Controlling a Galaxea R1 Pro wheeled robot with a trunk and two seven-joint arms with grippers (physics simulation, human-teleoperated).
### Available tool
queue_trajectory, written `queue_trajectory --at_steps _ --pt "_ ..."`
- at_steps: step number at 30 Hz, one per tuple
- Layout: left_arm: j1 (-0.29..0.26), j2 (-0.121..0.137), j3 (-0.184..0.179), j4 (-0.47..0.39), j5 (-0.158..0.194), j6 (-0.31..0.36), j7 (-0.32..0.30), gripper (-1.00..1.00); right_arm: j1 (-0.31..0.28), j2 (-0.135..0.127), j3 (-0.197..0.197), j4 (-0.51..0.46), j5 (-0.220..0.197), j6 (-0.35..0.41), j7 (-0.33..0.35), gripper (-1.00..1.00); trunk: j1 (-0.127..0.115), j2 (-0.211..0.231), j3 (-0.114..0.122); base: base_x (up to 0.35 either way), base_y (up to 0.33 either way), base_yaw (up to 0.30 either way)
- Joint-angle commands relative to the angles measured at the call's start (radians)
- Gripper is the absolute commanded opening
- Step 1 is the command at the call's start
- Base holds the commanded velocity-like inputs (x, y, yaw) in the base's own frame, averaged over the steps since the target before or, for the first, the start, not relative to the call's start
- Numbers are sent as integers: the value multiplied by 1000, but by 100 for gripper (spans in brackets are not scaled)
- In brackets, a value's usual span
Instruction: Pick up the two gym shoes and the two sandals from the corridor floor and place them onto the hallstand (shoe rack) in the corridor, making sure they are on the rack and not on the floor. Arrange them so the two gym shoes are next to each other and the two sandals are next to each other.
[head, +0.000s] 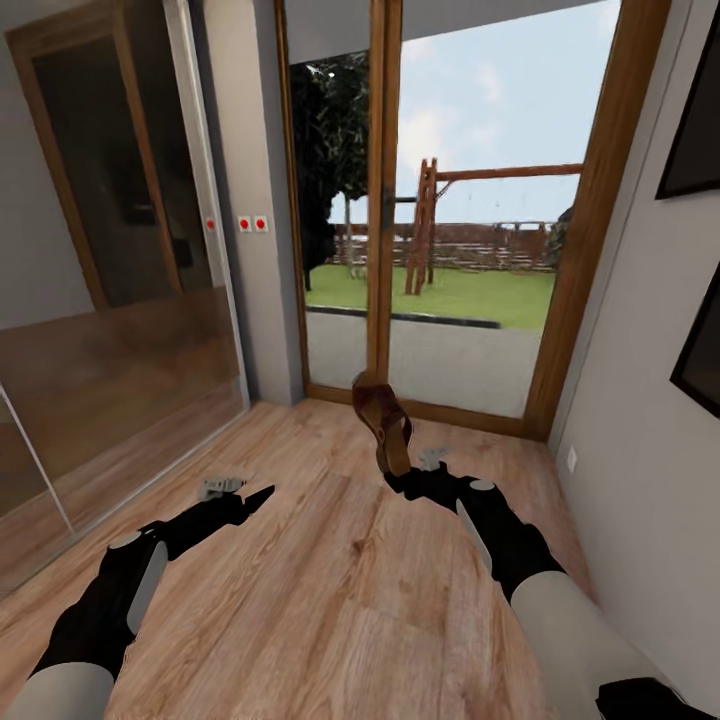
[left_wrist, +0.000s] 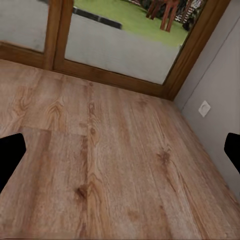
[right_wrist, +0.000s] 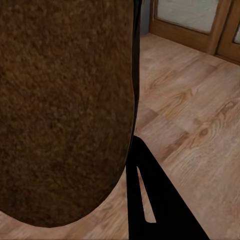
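Sandal in hand, rack still to be found

Corridor floor (head: 330, 590) of wood plank stretches ahead to a glazed door (head: 450, 240) at the far end, with a mirrored wardrobe (head: 110, 300) along the left wall and a plain grey wall (head: 640, 380) with dark frames on the right. None of this blocks the way, but the hallstand lies outside what the cameras take in, so the step in hand looks like a carry: one sandal is picked up and the robot must probably turn to find the rack before placing it.

Right gripper (head: 405, 478) has its fingers clamped on the sandal (head: 382, 415), which stands up from the grip, clear of the floor; in the right wrist view its brown sole (right_wrist: 65, 110) sits close against one dark finger (right_wrist: 150, 195). Left gripper (head: 250, 500) hangs low on the near left, fingers spread wide and empty, bare planks between them in the left wrist view
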Motion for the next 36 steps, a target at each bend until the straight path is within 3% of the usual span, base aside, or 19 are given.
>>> queue_trajectory --at_steps 1,8,21,36 --pt "-1 0 1 0 9 10 -3 100 0 0 -1 -2 6 5 5 -100 0 0 0 0 0 246" --pt "-1 0 2 0 9 10 -3 100 0 0 -1 -1 6 5 5 -100 0 0 6 12 32 246" --pt "0 0 2 0 9 10 -3 100 0 0 -1 -1 6 5 5 -100 0 0 18 56 246 246" --pt "-1 0 2 0 9 10 -3 100 0 0 -1 -1 6 5 5 -100 0 0 31 1 18 246"
